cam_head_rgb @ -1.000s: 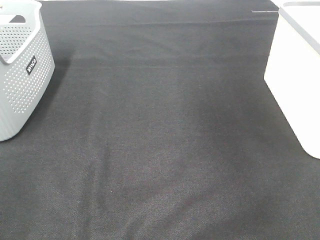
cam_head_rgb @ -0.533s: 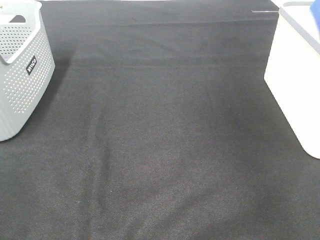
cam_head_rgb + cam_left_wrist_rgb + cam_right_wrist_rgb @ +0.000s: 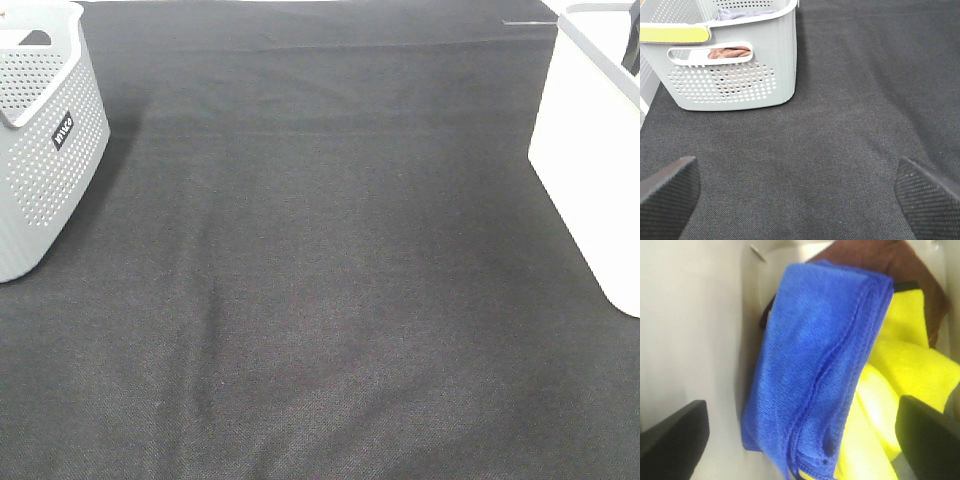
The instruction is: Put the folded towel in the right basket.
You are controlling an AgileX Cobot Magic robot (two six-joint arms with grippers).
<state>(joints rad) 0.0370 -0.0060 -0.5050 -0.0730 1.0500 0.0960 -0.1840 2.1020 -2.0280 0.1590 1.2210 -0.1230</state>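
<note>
text | grey basket [image 3: 40, 150] | black label [image 3: 62, 131] | white lettering, too small to read

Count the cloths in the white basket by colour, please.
blue folded towel: 1
yellow cloth: 1, though its folds may hide another
brown cloth: 1
Total: 3 visible, all inside the right basket

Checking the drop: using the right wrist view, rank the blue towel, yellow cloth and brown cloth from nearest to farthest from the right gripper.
1. The folded towel, between the open fingers of the right gripper.
2. The yellow cloth, beside and under the towel.
3. The brown cloth, at the far end of the right basket.
</note>
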